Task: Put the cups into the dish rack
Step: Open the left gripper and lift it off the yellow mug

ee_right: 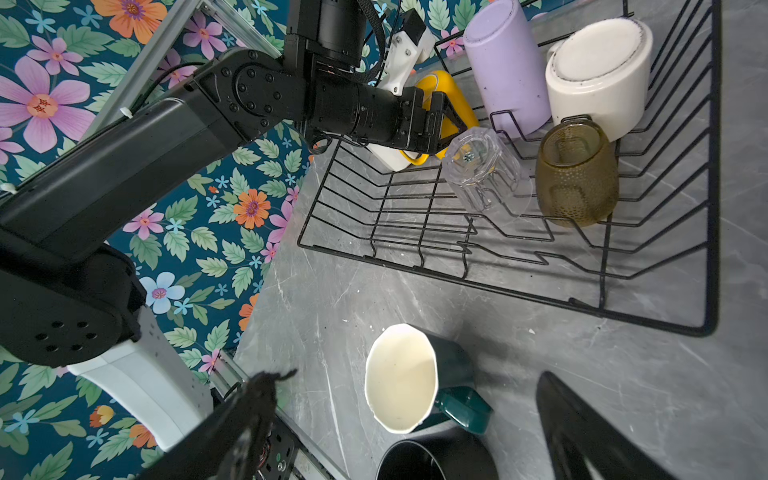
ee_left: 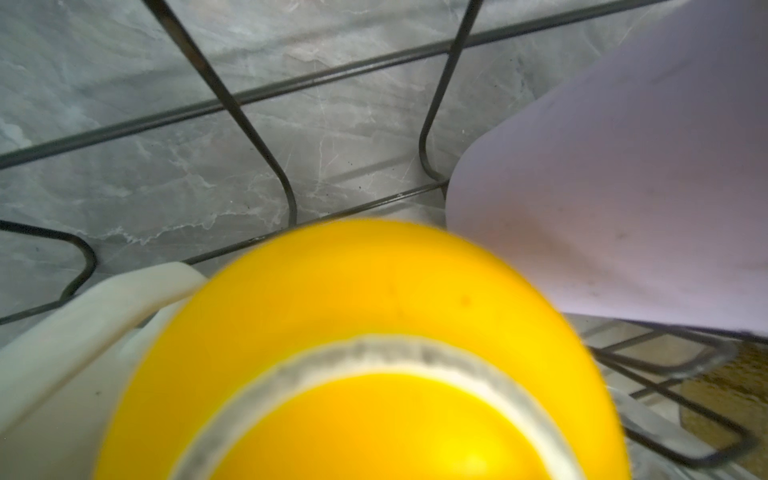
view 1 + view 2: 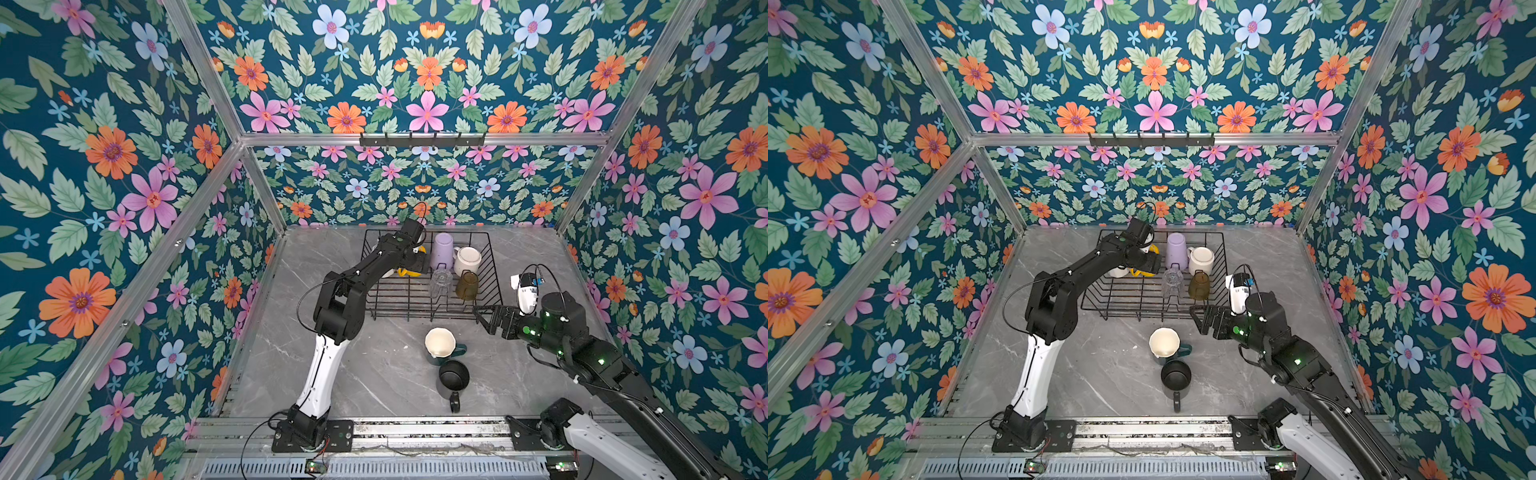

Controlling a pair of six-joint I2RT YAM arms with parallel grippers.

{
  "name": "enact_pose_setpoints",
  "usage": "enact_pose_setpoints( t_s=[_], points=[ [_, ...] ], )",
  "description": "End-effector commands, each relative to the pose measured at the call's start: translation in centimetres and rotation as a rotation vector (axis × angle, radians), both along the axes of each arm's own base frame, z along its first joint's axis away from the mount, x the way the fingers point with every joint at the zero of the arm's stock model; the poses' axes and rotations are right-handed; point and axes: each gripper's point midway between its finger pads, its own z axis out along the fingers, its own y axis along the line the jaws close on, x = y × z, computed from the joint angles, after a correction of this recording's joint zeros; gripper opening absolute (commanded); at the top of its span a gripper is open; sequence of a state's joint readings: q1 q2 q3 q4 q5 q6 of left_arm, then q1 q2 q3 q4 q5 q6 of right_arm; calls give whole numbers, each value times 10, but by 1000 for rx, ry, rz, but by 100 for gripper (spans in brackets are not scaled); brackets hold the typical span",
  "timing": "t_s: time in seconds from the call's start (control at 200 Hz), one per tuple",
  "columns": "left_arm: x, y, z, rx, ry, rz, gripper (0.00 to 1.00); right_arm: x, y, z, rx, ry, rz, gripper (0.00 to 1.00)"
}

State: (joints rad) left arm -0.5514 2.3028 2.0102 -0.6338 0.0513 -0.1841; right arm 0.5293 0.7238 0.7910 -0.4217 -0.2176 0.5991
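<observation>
The black wire dish rack (image 3: pixel 415 318) (image 1: pixel 498 286) holds a lavender tumbler (image 3: pixel 442 249), a white mug (image 3: pixel 467 259), a clear glass (image 3: pixel 441 282) and an olive-amber glass (image 3: pixel 467 284), all upside down. My left gripper (image 1: pixel 440 120) reaches into the rack's left side. Its jaws are spread astride an upturned yellow mug (image 2: pixel 374 311) (image 1: pixel 442 89), beside another white mug (image 2: pixel 62 324). A dark green mug with a cream inside (image 3: pixel 440 343) (image 1: pixel 401 378) and a black mug (image 3: pixel 453 378) stand upright on the table. My right gripper (image 3: pixel 484 318) (image 1: pixel 415 374) hovers open above them, holding nothing.
The left arm (image 3: pixel 353 286) stretches over the rack's left edge. A black hook rail (image 3: pixel 422 140) hangs on the back wall. Floral walls close in on three sides, and a metal rail (image 3: pixel 415 432) runs along the front of the marble table (image 3: pixel 374 374).
</observation>
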Motion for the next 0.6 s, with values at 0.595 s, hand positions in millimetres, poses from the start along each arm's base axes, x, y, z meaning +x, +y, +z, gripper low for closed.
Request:
enact_pose_setpoints(
  t_s=[0.595],
  points=[
    [-11, 8, 42, -61, -83, 14, 97, 5, -8, -22, -120, 71, -26, 90]
  ],
)
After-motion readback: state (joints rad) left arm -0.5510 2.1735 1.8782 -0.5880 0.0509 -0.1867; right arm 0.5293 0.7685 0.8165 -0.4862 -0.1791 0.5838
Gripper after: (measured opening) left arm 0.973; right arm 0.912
